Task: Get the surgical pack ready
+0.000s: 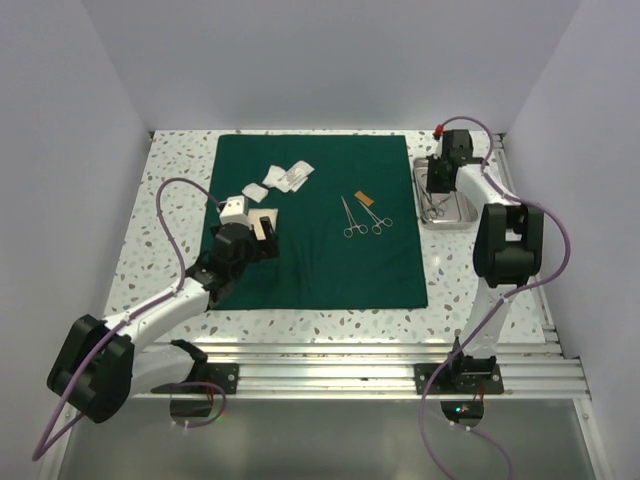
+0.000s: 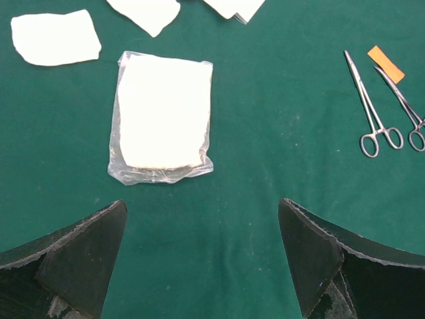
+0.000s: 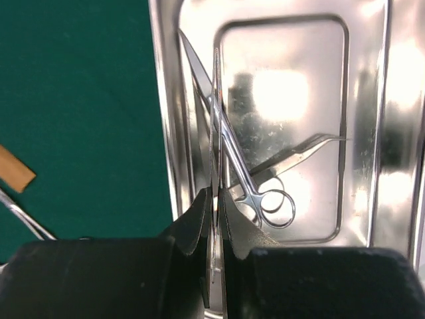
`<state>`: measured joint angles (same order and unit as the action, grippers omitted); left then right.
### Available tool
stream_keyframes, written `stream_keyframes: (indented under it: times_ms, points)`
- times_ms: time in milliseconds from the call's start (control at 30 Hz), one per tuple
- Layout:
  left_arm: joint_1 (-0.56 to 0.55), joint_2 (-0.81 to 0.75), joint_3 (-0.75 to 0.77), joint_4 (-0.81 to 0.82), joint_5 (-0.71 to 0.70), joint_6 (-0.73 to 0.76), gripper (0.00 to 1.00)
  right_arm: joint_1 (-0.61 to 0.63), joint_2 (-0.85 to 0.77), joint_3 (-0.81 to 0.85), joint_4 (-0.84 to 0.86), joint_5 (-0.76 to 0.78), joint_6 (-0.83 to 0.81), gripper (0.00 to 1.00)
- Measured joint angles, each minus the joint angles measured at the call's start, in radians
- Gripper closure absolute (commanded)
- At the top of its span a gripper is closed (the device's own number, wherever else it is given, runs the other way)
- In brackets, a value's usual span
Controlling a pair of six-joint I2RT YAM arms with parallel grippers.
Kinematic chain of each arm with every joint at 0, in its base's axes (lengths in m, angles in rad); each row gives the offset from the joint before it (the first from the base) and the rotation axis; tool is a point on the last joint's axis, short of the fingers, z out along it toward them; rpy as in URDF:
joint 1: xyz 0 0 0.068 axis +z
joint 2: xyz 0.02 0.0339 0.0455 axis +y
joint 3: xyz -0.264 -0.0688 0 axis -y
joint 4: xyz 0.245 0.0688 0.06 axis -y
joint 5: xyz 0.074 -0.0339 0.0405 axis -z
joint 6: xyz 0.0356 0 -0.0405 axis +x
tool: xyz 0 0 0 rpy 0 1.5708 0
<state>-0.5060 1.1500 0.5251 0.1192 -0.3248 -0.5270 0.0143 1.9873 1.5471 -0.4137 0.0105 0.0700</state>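
The dark green drape (image 1: 320, 250) lies flat across the table. On it are two ring-handled steel clamps (image 1: 352, 217) (image 2: 372, 106), several white gauze pads (image 1: 290, 176) (image 2: 56, 38) and a bagged gauze pack (image 2: 163, 113). My left gripper (image 1: 262, 230) (image 2: 202, 203) hovers open just short of that pack, with only cloth between its fingers. At the right, my right gripper (image 1: 438, 180) (image 3: 217, 193) is over the steel tray (image 1: 462, 222) (image 3: 163, 100), shut on thin steel forceps (image 3: 216, 119) seen edge-on. Scissors (image 3: 265, 196) and another instrument (image 3: 305, 147) lie in the tray.
A small orange tag (image 1: 364, 199) (image 2: 386, 64) lies by the clamps' tips. The tray sits on the speckled tabletop (image 1: 180, 200) just off the drape's right edge. White walls close in the back and both sides.
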Motion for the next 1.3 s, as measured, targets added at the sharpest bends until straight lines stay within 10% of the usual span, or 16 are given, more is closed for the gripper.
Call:
stream_keyframes:
  times_ms: [700,1300]
  points:
    - [0.0,0.002,0.0,0.0,0.007,0.0,0.0,0.018,0.058,0.006,-0.05,0.128,0.021,0.63]
    - [0.0,0.029,0.0,0.039,0.046,0.016,0.0,0.304,-0.009,-0.031,0.002,-0.021,-0.003,0.4]
